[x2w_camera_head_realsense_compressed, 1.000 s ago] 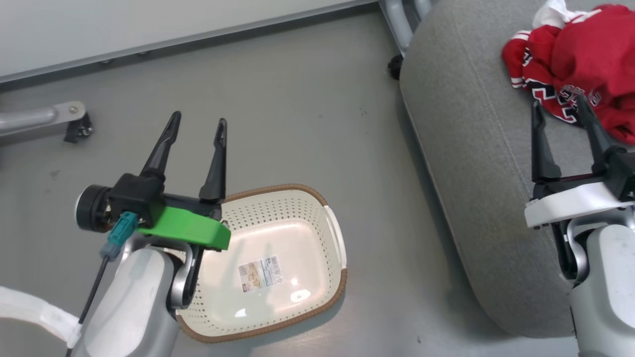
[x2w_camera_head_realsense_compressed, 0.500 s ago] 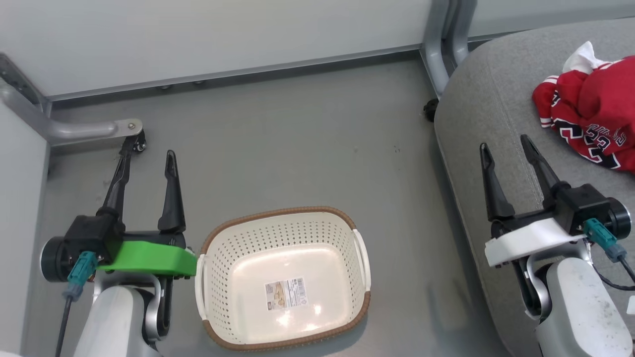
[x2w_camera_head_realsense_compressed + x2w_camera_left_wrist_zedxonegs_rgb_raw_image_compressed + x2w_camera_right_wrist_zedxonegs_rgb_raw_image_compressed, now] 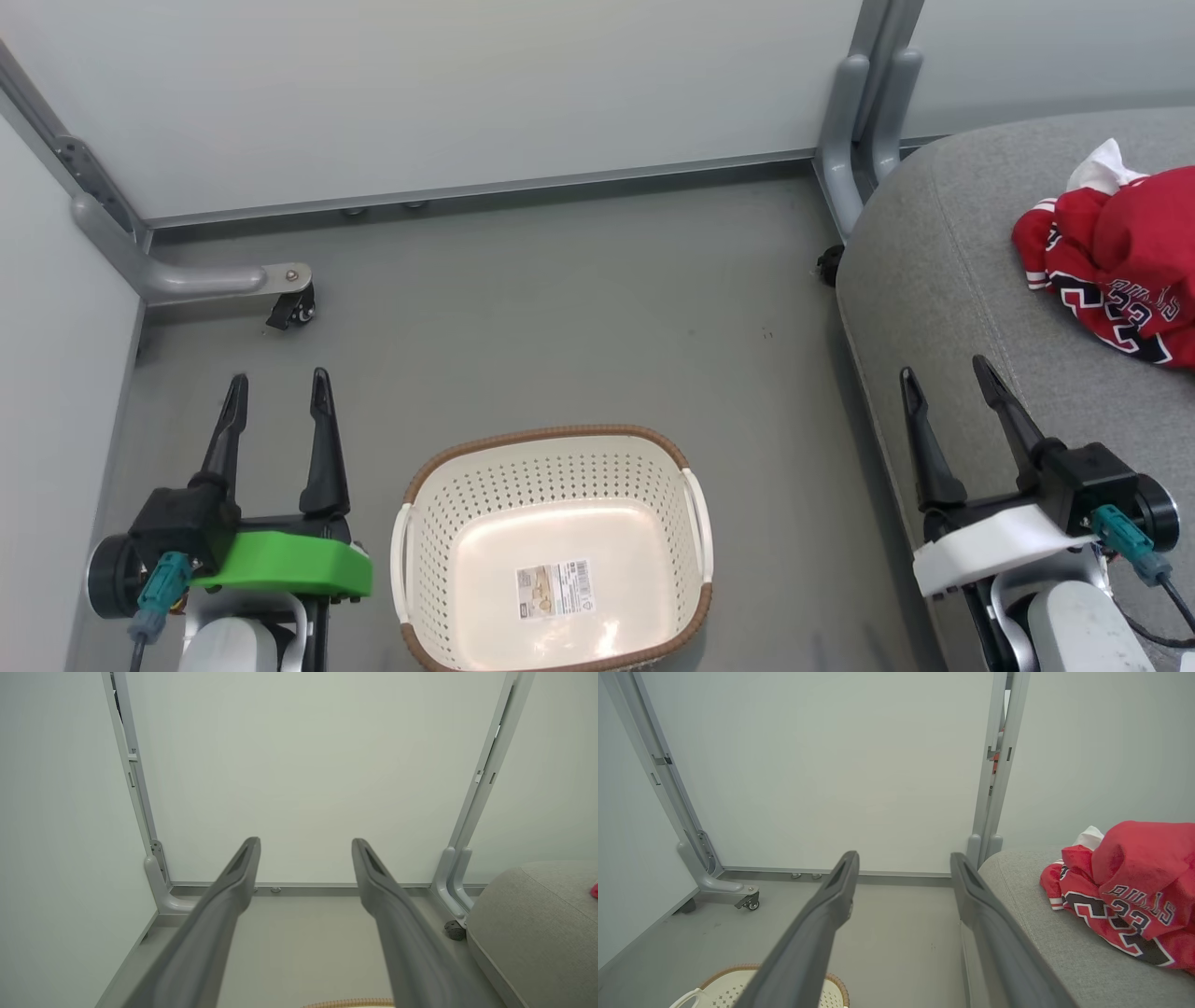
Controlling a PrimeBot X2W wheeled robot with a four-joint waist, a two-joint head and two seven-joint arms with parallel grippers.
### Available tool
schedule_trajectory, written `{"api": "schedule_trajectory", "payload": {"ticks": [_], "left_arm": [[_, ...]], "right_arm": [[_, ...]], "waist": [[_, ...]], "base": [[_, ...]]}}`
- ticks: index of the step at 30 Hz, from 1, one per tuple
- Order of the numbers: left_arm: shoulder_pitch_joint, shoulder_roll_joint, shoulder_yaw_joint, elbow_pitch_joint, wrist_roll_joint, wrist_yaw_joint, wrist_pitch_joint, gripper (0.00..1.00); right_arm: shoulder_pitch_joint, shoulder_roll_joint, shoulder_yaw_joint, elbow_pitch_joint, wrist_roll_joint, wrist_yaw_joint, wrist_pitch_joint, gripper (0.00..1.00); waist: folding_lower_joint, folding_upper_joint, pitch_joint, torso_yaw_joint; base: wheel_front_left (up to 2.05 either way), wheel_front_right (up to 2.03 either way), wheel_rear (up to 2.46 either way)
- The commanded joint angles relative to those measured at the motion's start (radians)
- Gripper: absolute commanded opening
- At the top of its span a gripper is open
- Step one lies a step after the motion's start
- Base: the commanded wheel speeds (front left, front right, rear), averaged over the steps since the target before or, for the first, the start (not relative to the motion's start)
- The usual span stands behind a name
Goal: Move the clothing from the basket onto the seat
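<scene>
Pose | left tool (image 3: 279, 375), right tool (image 3: 942, 366) | pointing forward, spread (empty)

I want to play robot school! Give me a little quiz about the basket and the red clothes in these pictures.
1. True or false: the basket has clothes inside it.
2. Where does the red clothing lie? A) on the floor B) on the grey seat C) on the basket's rim
3. Fill in the gap: the left gripper and the right gripper both have their fingers ____ and hold nothing.

Key:
1. False. Inside the basket there is just a label.
2. B
3. open
</scene>
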Motion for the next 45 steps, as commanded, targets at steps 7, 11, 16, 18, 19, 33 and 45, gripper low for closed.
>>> {"api": "schedule_trajectory", "payload": {"ticks": [7,11,16,18,19,33,45], "left_arm": [[0.038,-0.017,0.004,0.005,0.023,-0.022,0.0,1.0],[0.044,-0.021,0.008,0.009,0.023,-0.027,0.0,1.0],[0.046,-0.024,0.015,0.017,0.024,-0.032,0.0,1.0],[0.045,-0.025,0.018,0.02,0.026,-0.033,0.0,1.0],[0.045,-0.025,0.019,0.021,0.026,-0.034,0.0,1.0],[0.034,-0.028,0.029,0.032,0.037,-0.043,0.0,1.0],[0.032,-0.032,0.034,0.065,0.034,-0.042,0.003,0.0]], "right_arm": [[0.071,0.001,-0.003,-0.019,0.009,-0.001,-0.003,1.0],[0.087,0.001,0.006,-0.033,0.016,-0.001,-0.003,1.0],[0.093,0.0,0.011,-0.041,0.021,-0.001,-0.003,1.0],[0.095,0.0,0.013,-0.042,0.022,-0.001,-0.003,1.0],[0.096,0.0,0.013,-0.042,0.022,-0.001,-0.003,1.0],[0.088,0.001,0.014,-0.041,0.022,-0.001,-0.003,1.0],[0.092,0.008,0.017,-0.01,0.027,0.0,0.002,0.0]], "waist": [[0.0001,0.0074,-0.027,0.002],[0.0001,0.0074,-0.036,0.002],[0.0001,0.0074,-0.042,0.005],[0.0001,0.0074,-0.043,0.007],[0.0001,0.0074,-0.043,0.007],[0.0001,0.0074,-0.036,0.011],[0.0001,0.0,-0.037,0.011]], "base": [[0.0,0.0,0.0],[0.0,0.0,0.0],[0.0,0.0,0.0],[0.0,0.0,0.0],[0.0,0.0,0.0],[0.0,0.0,0.0],[0.0,0.0,0.0]]}}
